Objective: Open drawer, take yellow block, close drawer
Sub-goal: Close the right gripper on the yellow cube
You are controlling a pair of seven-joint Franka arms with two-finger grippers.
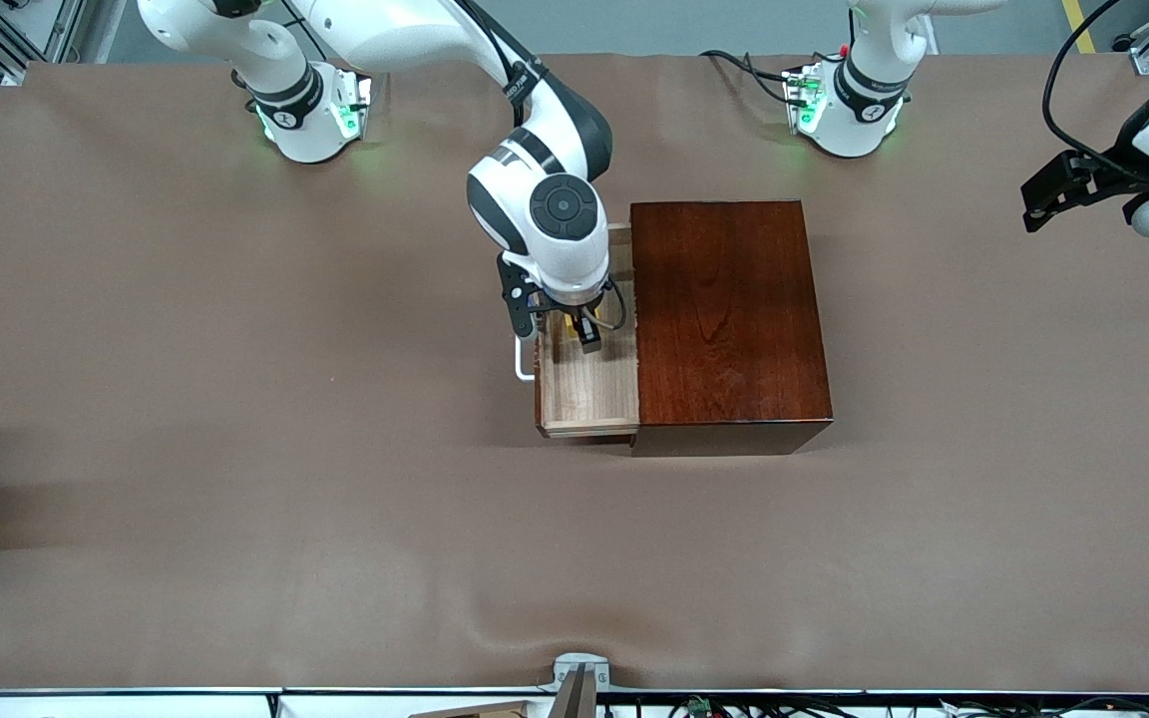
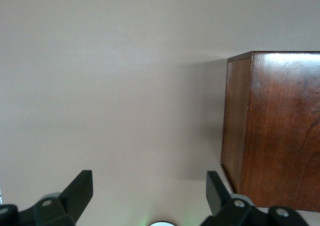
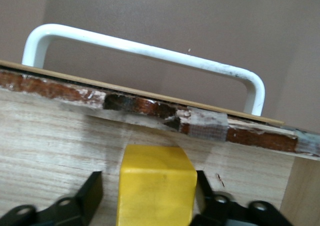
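the brown table (image 1: 235,449) takes up most of what i can see, and in its middle sits the dark reddish-brown wooden box (image 1: 724,319), glossy on top. the drawer (image 1: 589,394) is pulled out of it toward the right arm's end of the table, pale wood inside, with its white handle (image 3: 145,50) on the outer face (scuffed and a bit chipped along that edge). the right gripper (image 1: 574,324) is down inside the drawer, its two dark fingers (image 3: 90,196) straddling the yellow block (image 3: 156,188), one touching its side and the other a sliver off, not yet clamped. the block sits on the drawer floor near the handle wall. the left gripper (image 1: 1058,189) waits, jaws spread wide and holding nothing, high over the open table top beside the box.
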